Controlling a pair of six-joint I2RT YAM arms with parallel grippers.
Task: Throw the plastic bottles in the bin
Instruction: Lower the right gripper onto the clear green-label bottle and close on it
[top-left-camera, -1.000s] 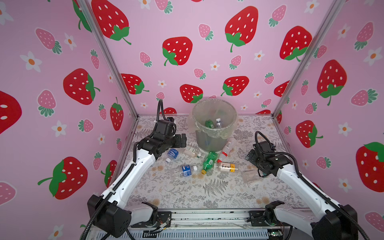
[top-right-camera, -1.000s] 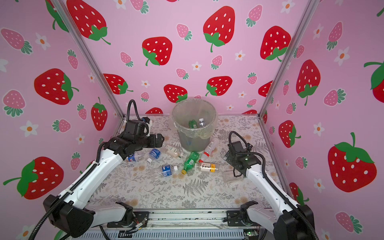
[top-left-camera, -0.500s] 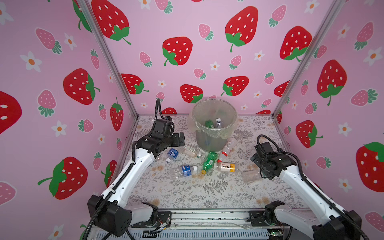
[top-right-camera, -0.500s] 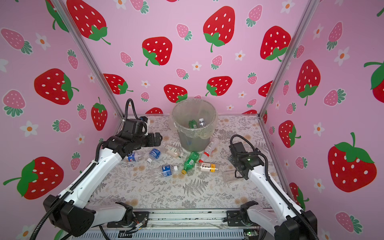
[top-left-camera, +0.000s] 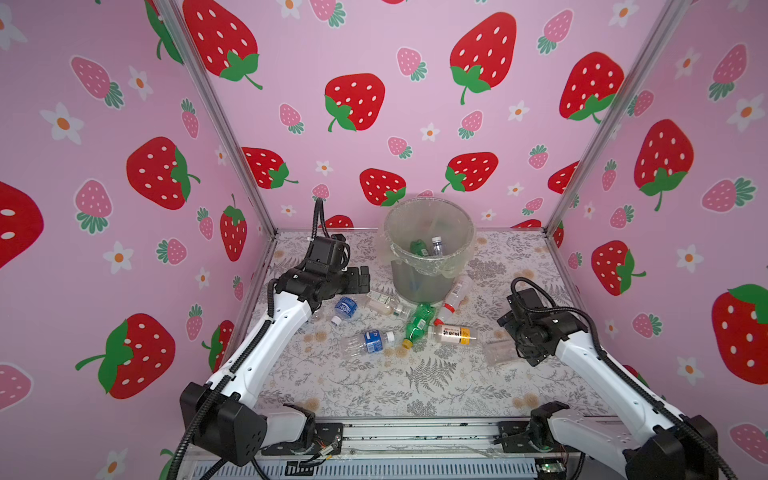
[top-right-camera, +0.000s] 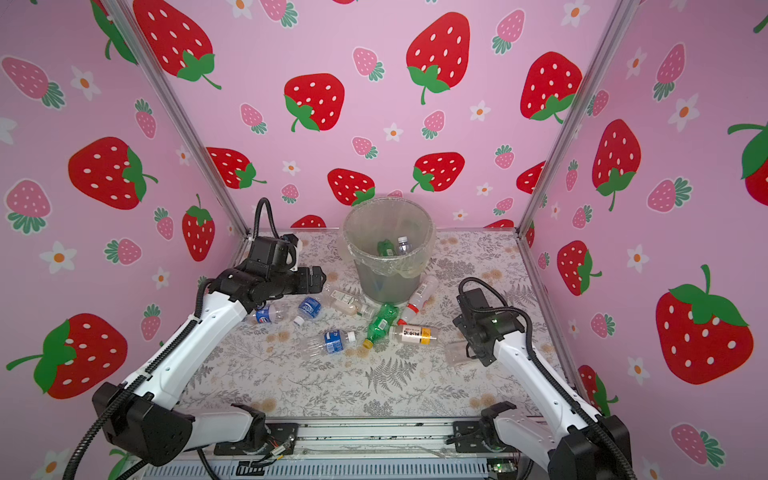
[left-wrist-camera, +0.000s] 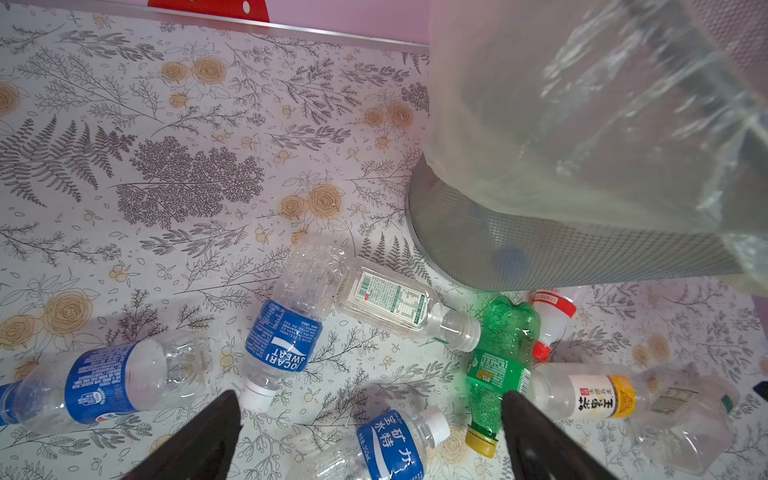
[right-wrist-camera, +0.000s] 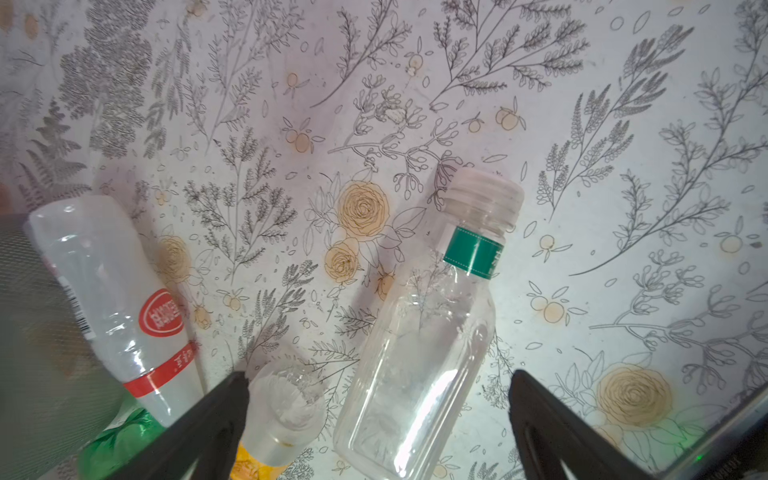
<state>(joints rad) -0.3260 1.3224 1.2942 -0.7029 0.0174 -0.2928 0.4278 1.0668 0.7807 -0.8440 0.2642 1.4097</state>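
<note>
Bottles (top-left-camera: 417, 326) lie scattered before the bin (top-left-camera: 419, 286), others inside it.

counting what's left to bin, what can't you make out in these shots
- Bin: below a green bottle and a white-capped one, contents blur behind wall and liner, both top views.
- Pepsi-logo bottle: left wrist view's edge cuts off one end.
- Green-banded clear bottle: right wrist view's edge cuts its base.

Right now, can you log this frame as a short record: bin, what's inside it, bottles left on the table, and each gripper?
bin: upright, grey mesh, bag liner over rim, rear centre of table
in bin: green bottle, clear white-capped bottle
on table: eight bottles lying before the bin
left gripper: open, empty, raised near Pocari Sweat bottle
right gripper: open, empty, over clear green-banded bottle
</note>
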